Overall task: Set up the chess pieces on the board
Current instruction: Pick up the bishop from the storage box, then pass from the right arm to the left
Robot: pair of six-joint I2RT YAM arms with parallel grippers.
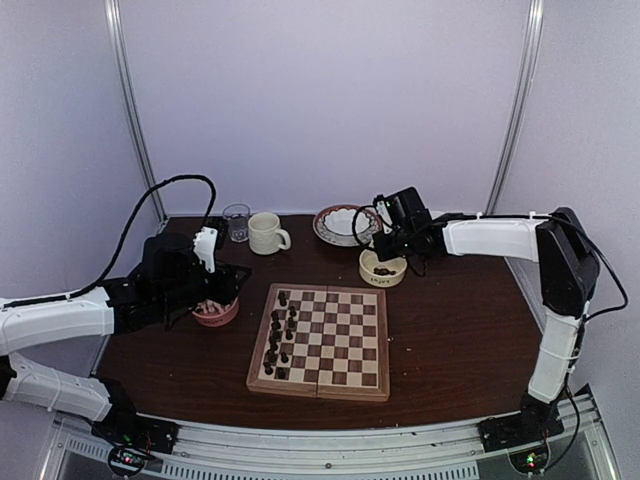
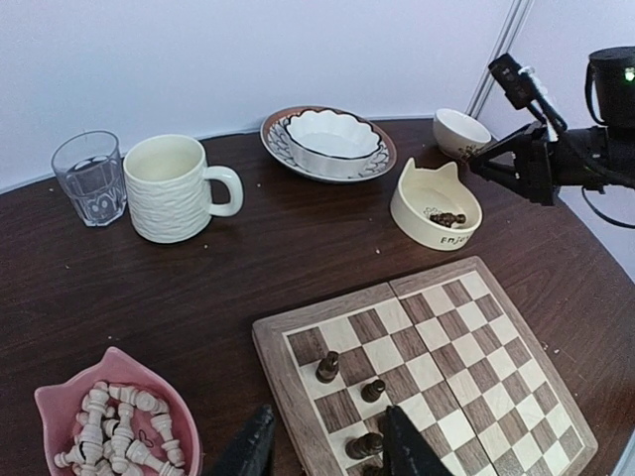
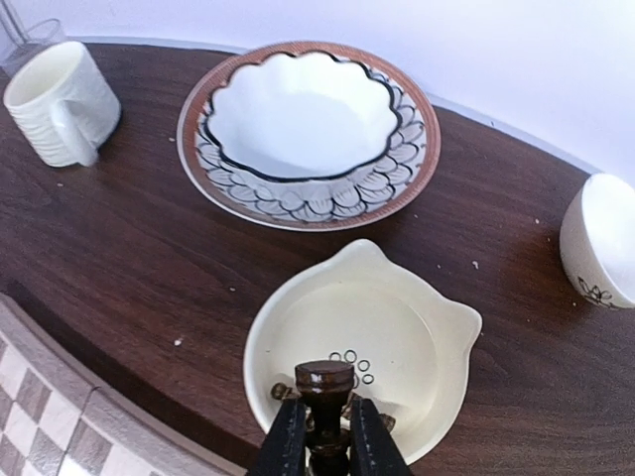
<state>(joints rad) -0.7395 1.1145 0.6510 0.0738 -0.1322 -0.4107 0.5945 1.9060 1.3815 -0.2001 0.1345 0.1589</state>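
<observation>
I am holding one dark chess piece (image 3: 325,382) in the right gripper (image 3: 325,441), whose fingers are pinching in tight just below the piece's cap. It is hanging just above the cream cat-eared bowl (image 3: 397,317), where a few loose pieces (image 2: 448,217) are lying.

I am judging the hold as thin. The stem is turned and rounded, so the piece could be tilting or slipping on the way to the board (image 1: 322,340). A crooked set-down risks toppling the standing pieces (image 1: 278,335) crowding the board's left columns.

The held piece is looking glossy and near-black brown, with a flat round top.

The left gripper (image 2: 327,451) is hanging partly open and empty beside the pink bowl (image 2: 48,412) of pale pieces (image 2: 119,421) on the worktop (image 2: 248,258).
</observation>
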